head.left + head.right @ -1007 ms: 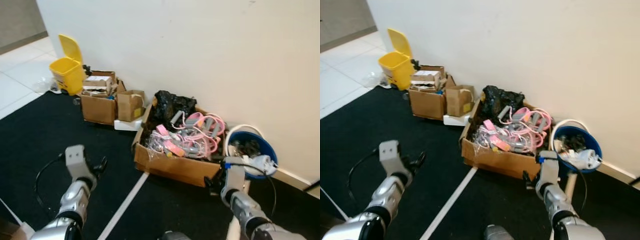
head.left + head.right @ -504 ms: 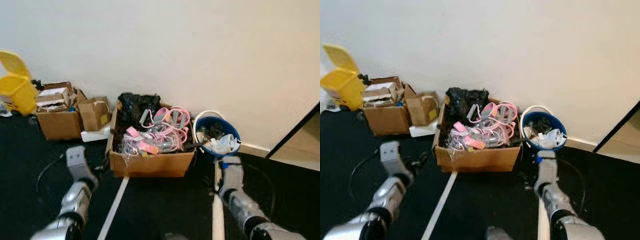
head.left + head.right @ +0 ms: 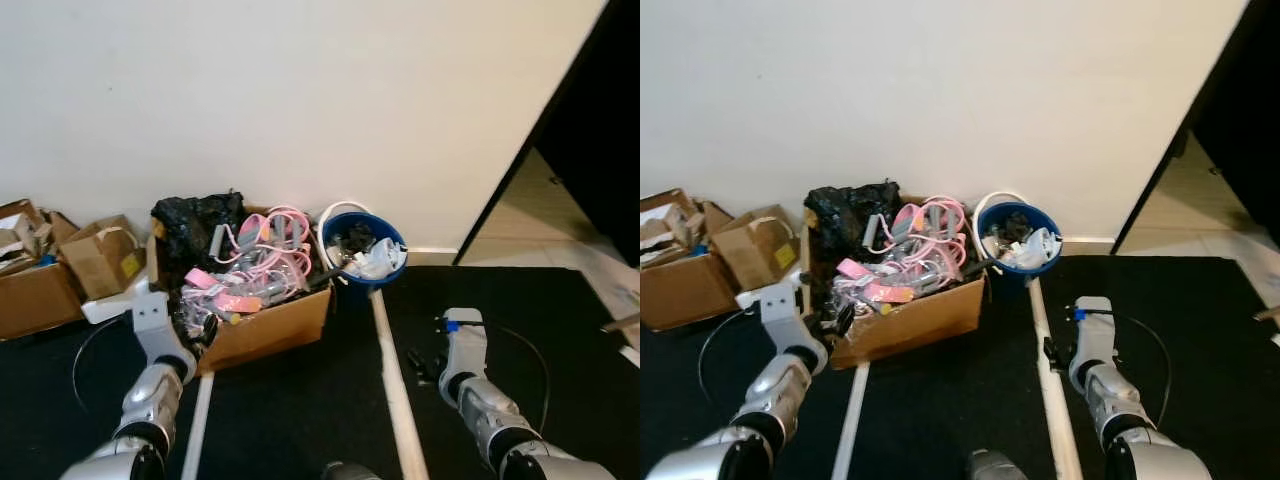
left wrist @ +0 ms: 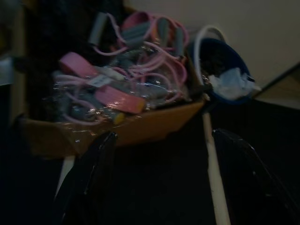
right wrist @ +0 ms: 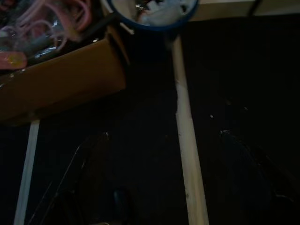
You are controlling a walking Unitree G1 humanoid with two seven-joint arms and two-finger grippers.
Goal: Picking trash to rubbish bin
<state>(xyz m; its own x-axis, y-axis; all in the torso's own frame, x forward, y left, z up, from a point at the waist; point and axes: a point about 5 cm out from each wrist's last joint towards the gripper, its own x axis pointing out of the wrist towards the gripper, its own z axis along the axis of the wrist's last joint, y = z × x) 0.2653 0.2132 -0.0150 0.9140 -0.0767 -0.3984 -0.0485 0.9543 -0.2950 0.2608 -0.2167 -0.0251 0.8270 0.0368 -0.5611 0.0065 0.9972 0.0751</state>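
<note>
My left gripper (image 4: 159, 183) hangs low over the black carpet (image 3: 300, 420), just in front of the carton (image 3: 262, 328). Its fingers (image 4: 91, 173) stand apart with nothing between them.

My right gripper (image 5: 159, 187) hangs over the carpet beside the white strip (image 3: 392, 390). Its fingers (image 5: 243, 178) are also apart and empty.

Scene layout:
- The carton stands against the wall (image 3: 300, 90). It holds pink and grey bands (image 3: 262, 250), some wrapped in clear film, and a black bag (image 3: 190, 218) at its rear left corner.
- The blue bin (image 3: 362, 250) stands just to the right of the carton, close against it and against the wall. It holds white crumpled trash (image 3: 378, 260) and dark items. A white hoop (image 3: 335, 212) rises along its rear rim.
- The white strip runs across the carpet from the bin toward me, between my two arms. A second strip (image 3: 195, 430) runs from the carton's front toward me.
- Two smaller boxes (image 3: 60, 270) stand further left along the wall, with a flat white piece (image 3: 110, 305) on the floor between them and the carton.
- A dark doorway (image 3: 590, 130) opens at the right, with pale floor (image 3: 520, 235) beyond the carpet edge.
- A thin black cable (image 3: 530, 350) loops from my right wrist; another cable (image 3: 85, 345) loops from my left wrist
</note>
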